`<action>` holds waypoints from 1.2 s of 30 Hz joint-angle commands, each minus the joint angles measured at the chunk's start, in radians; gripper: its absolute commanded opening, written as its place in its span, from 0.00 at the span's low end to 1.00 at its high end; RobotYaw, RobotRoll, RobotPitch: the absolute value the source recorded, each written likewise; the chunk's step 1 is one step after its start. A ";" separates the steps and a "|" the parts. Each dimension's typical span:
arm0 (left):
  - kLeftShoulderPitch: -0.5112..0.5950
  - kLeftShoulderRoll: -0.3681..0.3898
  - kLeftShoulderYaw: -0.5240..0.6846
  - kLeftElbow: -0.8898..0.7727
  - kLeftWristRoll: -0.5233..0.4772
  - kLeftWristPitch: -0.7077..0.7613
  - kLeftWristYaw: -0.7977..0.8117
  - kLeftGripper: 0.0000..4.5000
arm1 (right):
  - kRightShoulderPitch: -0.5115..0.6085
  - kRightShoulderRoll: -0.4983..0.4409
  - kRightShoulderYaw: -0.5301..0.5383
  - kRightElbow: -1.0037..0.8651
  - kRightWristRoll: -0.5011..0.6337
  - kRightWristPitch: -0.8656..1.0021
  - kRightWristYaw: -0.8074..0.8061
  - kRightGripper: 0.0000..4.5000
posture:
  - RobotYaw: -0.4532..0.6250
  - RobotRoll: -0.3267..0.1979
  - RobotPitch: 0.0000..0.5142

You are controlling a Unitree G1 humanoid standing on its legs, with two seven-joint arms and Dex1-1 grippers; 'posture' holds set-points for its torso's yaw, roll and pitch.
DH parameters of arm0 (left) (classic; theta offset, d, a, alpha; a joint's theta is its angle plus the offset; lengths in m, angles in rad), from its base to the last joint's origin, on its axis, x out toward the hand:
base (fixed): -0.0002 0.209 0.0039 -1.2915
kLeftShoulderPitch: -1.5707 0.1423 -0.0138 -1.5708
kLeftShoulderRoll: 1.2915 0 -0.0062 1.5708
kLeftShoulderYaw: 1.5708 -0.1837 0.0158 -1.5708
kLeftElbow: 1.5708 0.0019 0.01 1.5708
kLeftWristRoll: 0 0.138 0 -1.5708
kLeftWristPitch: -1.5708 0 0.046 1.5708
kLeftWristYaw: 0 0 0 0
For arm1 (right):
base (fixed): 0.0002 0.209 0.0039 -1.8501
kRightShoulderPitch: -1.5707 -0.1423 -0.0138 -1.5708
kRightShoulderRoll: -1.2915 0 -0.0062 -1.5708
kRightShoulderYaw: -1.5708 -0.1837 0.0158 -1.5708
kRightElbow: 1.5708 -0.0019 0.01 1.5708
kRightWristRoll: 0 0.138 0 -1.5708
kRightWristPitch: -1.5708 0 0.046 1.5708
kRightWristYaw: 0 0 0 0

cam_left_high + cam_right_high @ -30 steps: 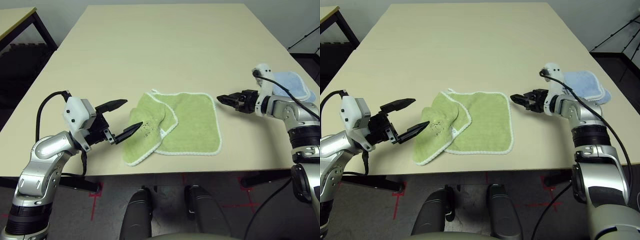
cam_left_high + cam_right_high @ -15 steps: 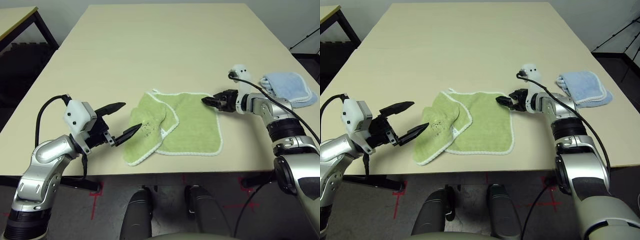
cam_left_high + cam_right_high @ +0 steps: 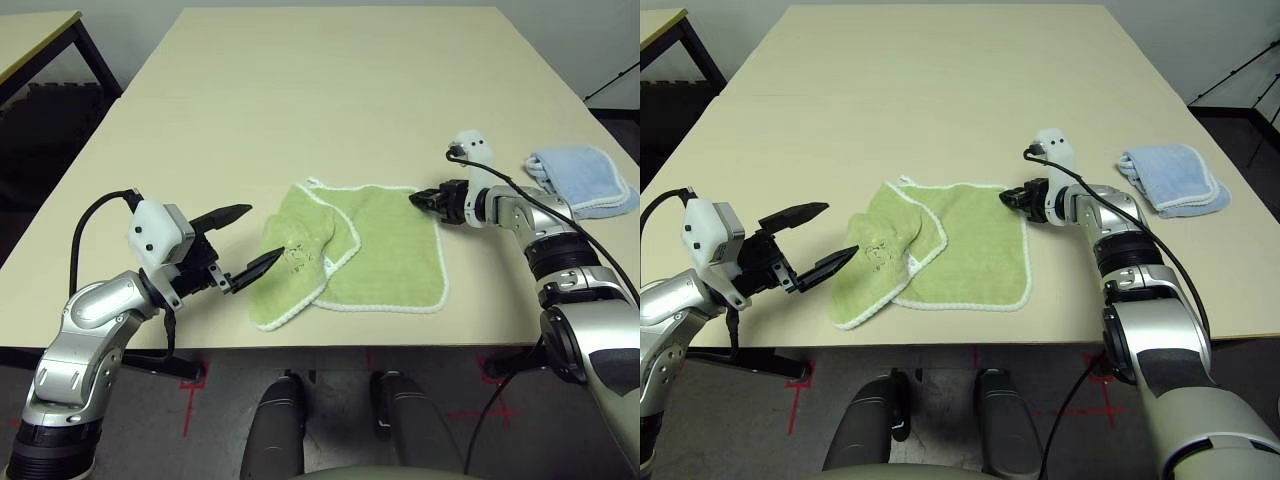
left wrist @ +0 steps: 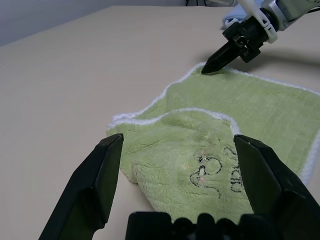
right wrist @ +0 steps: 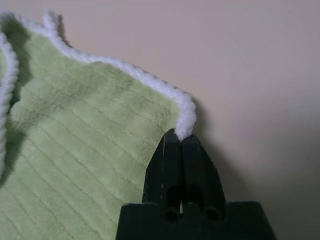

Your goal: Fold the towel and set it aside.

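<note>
**Right gripper pinches the towel's far right corner; cloth is light, limp and best taken by its stitched edge**

The right gripper [image 5: 182, 142] has its two black fingers pressed together on the white-edged corner of the towel [image 3: 385, 250]. In the right wrist view the bead of white edging bulges just past the fingertips, so the bite looks small: it holds the hem and little of the pile behind it. That corner sits at about 1 o'clock on the cloth as the head camera sees it.

Outward from there, the towel lies near the front edge of the table [image 3: 330, 90], mostly flat on its right half. Its left side is already turned over itself into a loose flap at 9 o'clock, with the dark scribbled mark [image 4: 210, 172] facing up.

The left gripper [image 3: 238, 243] hovers just off that flap with its fingers spread wide and nothing between them.

Judging by the ribbed terry and the way the flap slumps, the cloth is soft, light and has no stiffness. It will likely drape and trail from whichever point is lifted, and drag on the tabletop instead of sliding cleanly. The stitched border is probably the firmest part, so corners are the sensible holds. A shallow pinch may slip free if pulled fast.

A folded light blue cloth [image 3: 582, 180] lies well apart at 3 o'clock.
</note>
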 commanded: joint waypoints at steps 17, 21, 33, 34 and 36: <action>-0.046 -0.020 -0.046 0.026 0.020 0.033 0.040 1.00 | -0.065 -0.026 -0.110 -0.147 0.057 -0.200 -0.028 0.01 | 0.38 0.62 0.27; -0.075 -0.031 -0.063 0.056 0.036 0.045 0.055 1.00 | -0.072 -0.042 -0.084 -0.187 0.043 -0.231 -0.008 0.01 | 0.37 0.62 0.26; -0.131 -0.052 -0.087 0.093 0.042 0.051 0.058 1.00 | -0.153 -0.029 -0.068 -0.183 -0.008 -0.446 -0.038 0.01 | 0.36 0.62 0.25; -0.136 -0.053 -0.088 0.094 0.041 0.052 0.059 1.00 | -0.165 -0.029 -0.068 -0.173 -0.012 -0.473 -0.040 0.01 | 0.36 0.62 0.26; -0.147 -0.056 -0.090 0.098 0.040 0.055 0.060 1.00 | -0.182 -0.027 -0.071 -0.152 -0.014 -0.522 -0.042 0.01 | 0.36 0.62 0.26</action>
